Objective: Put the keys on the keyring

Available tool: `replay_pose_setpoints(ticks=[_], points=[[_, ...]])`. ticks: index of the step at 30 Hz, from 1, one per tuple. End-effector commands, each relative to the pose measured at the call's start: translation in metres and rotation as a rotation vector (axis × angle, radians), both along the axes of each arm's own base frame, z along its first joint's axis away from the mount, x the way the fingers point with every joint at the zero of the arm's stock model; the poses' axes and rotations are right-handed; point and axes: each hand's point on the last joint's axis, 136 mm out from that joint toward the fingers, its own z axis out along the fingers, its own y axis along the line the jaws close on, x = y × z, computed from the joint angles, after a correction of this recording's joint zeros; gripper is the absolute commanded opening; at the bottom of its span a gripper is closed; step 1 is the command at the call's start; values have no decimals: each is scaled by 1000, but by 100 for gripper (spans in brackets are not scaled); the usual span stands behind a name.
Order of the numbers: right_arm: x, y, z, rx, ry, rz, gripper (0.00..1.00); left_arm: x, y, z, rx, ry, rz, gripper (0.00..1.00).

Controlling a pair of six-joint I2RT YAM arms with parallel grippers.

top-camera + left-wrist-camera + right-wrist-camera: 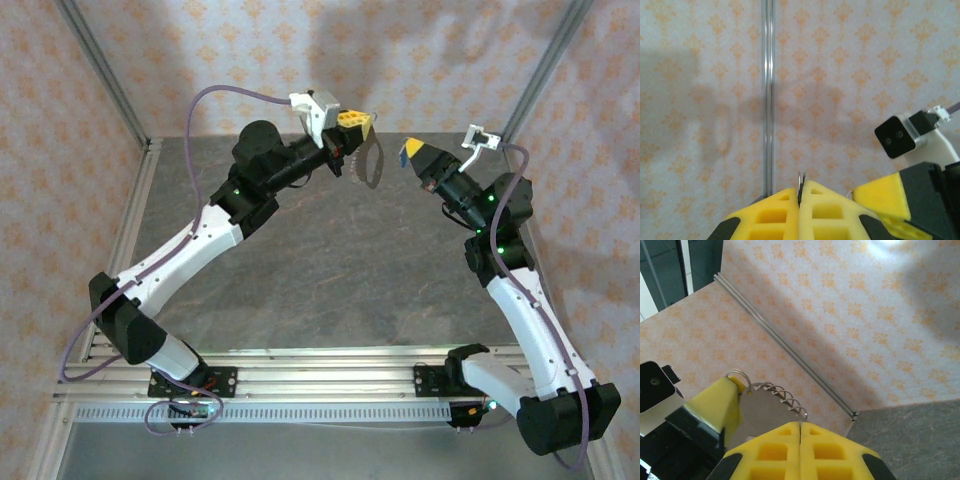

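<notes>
End effectors on both arms hang high above the counter (330,270), near the back wall, tips turned toward each other with a small gap between. The left end effector (357,123) has its yellow fingers pressed together on the keyring (373,165), which dangles below it in the top view. The right wrist camera shows the keyring's coiled edge (777,390) facing the right arm, presumably presented so a key can be worked onto it. The right end effector (411,150) is also pressed together, and a blue patch at its tip looks like the key (407,151) pinched by its head. I cannot make out the shaft with any certainty. Holding both parts in the air seems meant to give each arm room to twist. To my eye the key is not yet on the keyring.
</notes>
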Motion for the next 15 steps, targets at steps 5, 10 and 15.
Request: replay_pose_setpoints(ticks=[5,10,15], points=[[-21,-5,47,12,-163,-19,0,-28,15,54,-207,-69,-63,0],[-25,-7,57,17,-189,-24,0,-32,18,63,-299,-37,-109,0],[-28,-9,59,25,-195,-34,0,-32,20,71,-392,22,-153,0]])
